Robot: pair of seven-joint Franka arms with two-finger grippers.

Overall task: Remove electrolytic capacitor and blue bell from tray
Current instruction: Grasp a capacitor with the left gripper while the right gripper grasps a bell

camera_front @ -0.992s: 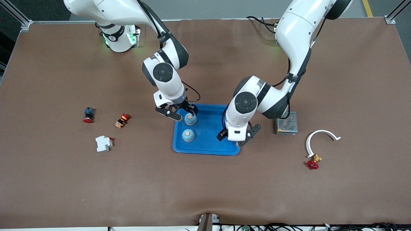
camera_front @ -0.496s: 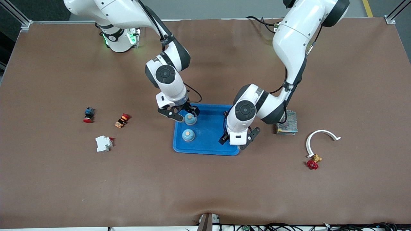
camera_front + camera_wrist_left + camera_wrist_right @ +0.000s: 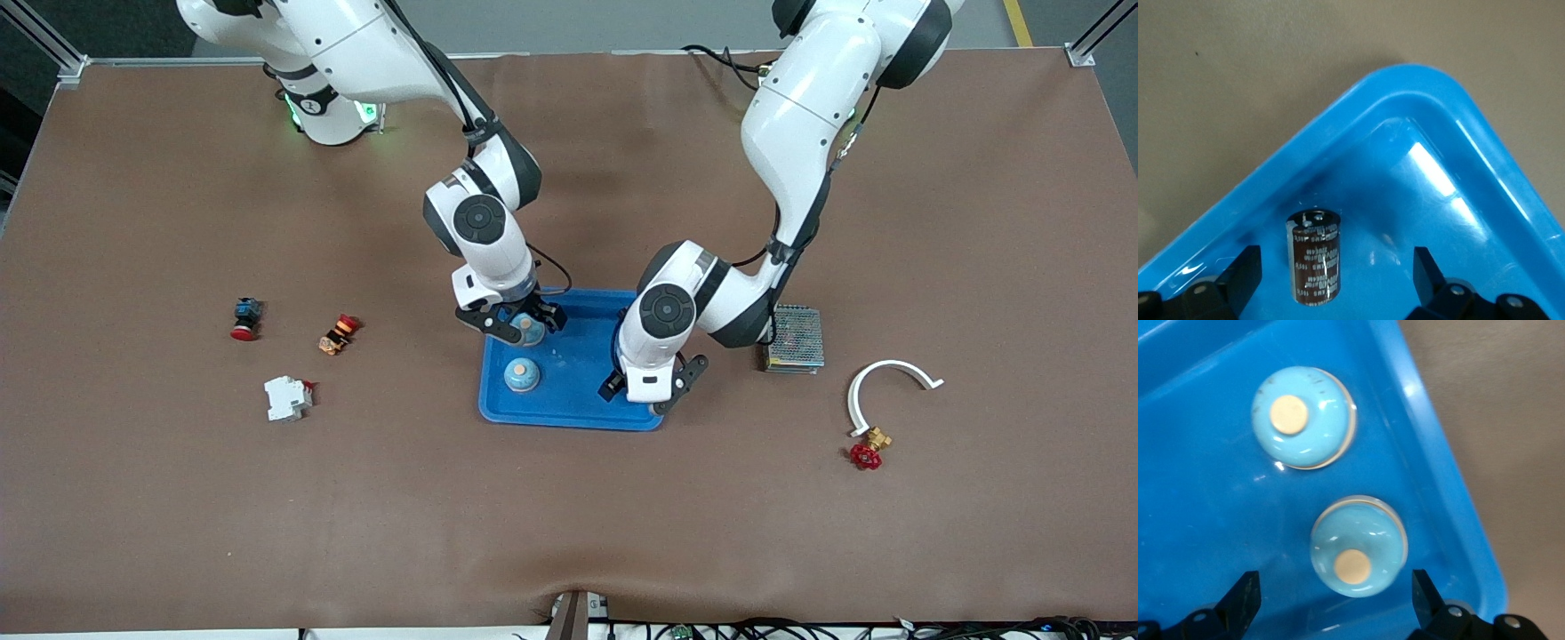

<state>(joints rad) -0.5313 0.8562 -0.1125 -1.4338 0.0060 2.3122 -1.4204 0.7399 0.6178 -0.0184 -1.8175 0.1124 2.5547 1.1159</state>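
A blue tray (image 3: 582, 342) lies at mid-table. Two light blue bells with tan buttons stand in it: one (image 3: 522, 374) nearer the front camera, the other (image 3: 531, 331) partly under my right gripper (image 3: 520, 322). In the right wrist view both bells show (image 3: 1303, 417) (image 3: 1359, 545); the right gripper (image 3: 1335, 600) is open above the second one and touches nothing. My left gripper (image 3: 647, 393) is open over the tray's near corner toward the left arm's end. The brown capacitor (image 3: 1313, 257) rests free in that corner (image 3: 1458, 107), between the open fingers of the left gripper (image 3: 1335, 277).
Toward the right arm's end lie a red and blue push button (image 3: 244, 318), an orange switch (image 3: 339, 333) and a white breaker (image 3: 287, 397). Toward the left arm's end sit a mesh power supply (image 3: 793, 339), a white curved clip (image 3: 885, 384) and a red valve (image 3: 869, 452).
The right gripper has shifted toward the left arm's end, farther over the bell. The left gripper has come down lower over the tray corner. Both stay open.
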